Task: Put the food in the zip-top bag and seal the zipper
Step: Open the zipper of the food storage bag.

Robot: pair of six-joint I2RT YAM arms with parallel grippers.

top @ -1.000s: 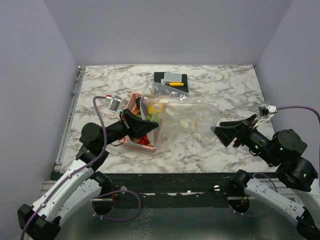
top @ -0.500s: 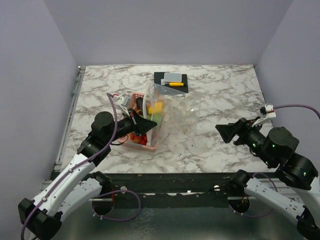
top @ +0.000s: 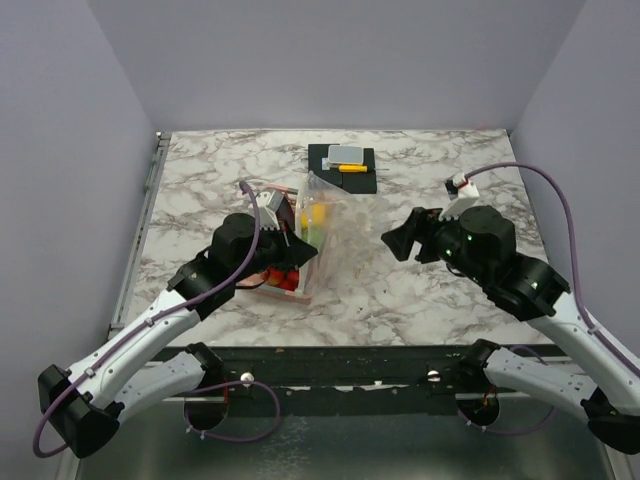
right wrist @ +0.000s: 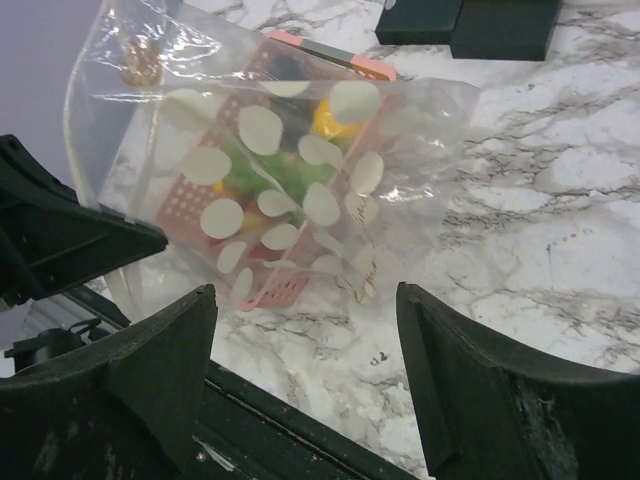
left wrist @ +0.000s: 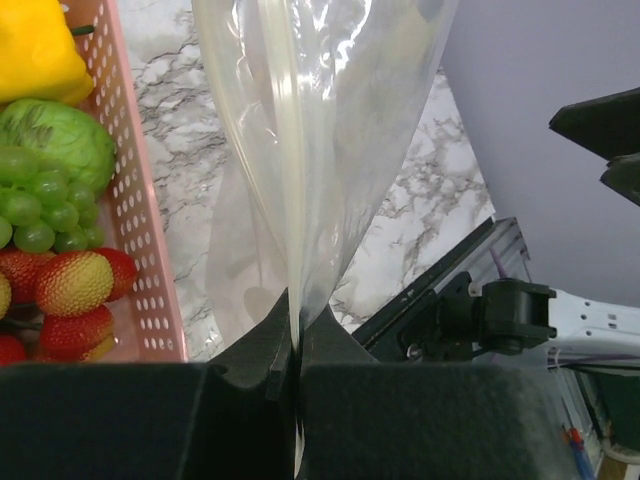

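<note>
The zip-top bag (top: 335, 225) is clear plastic with white dots and hangs upright beside the pink basket (top: 262, 288). My left gripper (top: 298, 250) is shut on the bag's edge; in the left wrist view the film (left wrist: 320, 150) rises from the pinched jaws of that gripper (left wrist: 295, 320). The food lies in the basket: a yellow pepper (left wrist: 35, 55), a green leafy piece (left wrist: 60, 140), grapes (left wrist: 35, 210) and strawberries (left wrist: 75, 285). My right gripper (top: 400, 238) is open and empty, just right of the bag. Its wrist view shows the bag (right wrist: 290, 170) ahead of the spread jaws of this gripper (right wrist: 305, 295).
A black base with a yellow-and-grey item (top: 345, 160) sits at the back middle of the marble table (top: 450, 180). The table's dark front rail (top: 380, 352) runs along its front edge. Grey walls enclose three sides.
The left arm swung the bag, still held up by the basket, so that it spreads less far toward the right. The right arm moved in from the right toward the bag, its jaws widening.
</note>
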